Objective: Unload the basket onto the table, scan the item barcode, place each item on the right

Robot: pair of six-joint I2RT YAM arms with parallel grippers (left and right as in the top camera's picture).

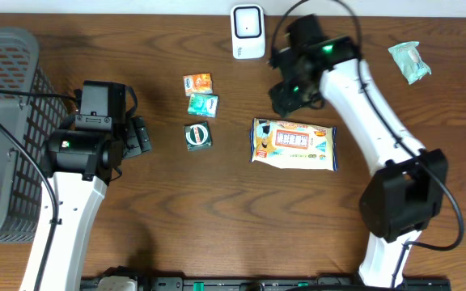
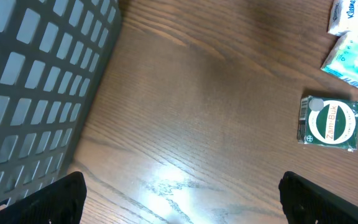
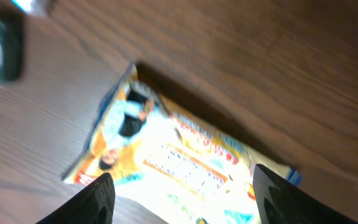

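A: Task item?
B: Flat rectangular plastic packet (image 1: 294,144). Glossy, orange and yellow edging, pale blue at the right end, white panel with rows of red print in the middle. Lying flat on the brown wood-grain table (image 1: 217,226), centre of the overhead frame, long side left to right.
A: Barcode?
B: Cannot tell. Printed face up, blurred in the right wrist view, cartoon figure near one end.
A: And the right gripper (image 3: 188,208)?
B: Jaws apart, nothing between. Just past the packet's upper left corner in the overhead frame. Black fingers (image 3: 95,199) at the lower corners of the wrist view, packet underneath.
A: And the left gripper (image 2: 182,205)?
B: Spread wide, empty. Left-centre of the overhead frame, beside the grey plastic mesh basket (image 1: 6,121) on the left edge.
A: Scanner?
B: White boxy barcode scanner (image 1: 248,31), top centre, just left of the right arm's wrist.
A: Rest?
B: Small square green-and-white packet (image 1: 198,136), small teal packet (image 1: 203,103) and small orange packet (image 1: 197,83) in a column left of the task packet. Pale green crumpled wrapper (image 1: 409,61) at upper right.
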